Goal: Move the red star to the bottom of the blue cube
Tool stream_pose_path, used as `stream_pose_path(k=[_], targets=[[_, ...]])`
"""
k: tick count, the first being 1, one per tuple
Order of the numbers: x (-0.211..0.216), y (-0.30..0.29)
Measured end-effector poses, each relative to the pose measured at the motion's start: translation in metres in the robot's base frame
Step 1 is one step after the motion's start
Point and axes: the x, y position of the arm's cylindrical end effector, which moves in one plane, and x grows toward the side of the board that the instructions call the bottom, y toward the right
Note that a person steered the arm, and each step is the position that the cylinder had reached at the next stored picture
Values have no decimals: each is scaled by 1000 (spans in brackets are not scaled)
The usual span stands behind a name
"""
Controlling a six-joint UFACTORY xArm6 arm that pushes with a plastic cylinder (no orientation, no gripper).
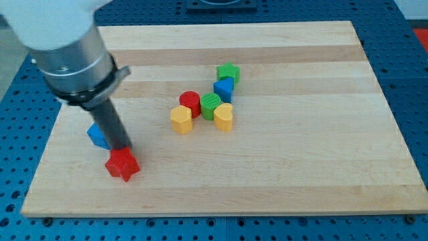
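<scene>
The red star (122, 165) lies near the view's lower left of the wooden board. The blue cube (97, 136) sits just up and to the left of it, partly hidden behind my rod. My tip (123, 148) stands right at the star's upper edge, between the star and the blue cube, touching or nearly touching the star.
A cluster sits mid-board: a red cylinder (190, 102), a green cylinder (211, 105), a yellow hexagonal block (180, 120), a yellow heart-like block (223, 116), a blue triangular block (223, 88) and a green star (229, 72). The board's (301, 161) bottom edge runs close below the star.
</scene>
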Motion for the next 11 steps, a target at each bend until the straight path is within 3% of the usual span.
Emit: stream_pose_path(k=[1,2,3,7,11], targets=[[0,60],[39,95],[48,95],[39,3],[55,-23]])
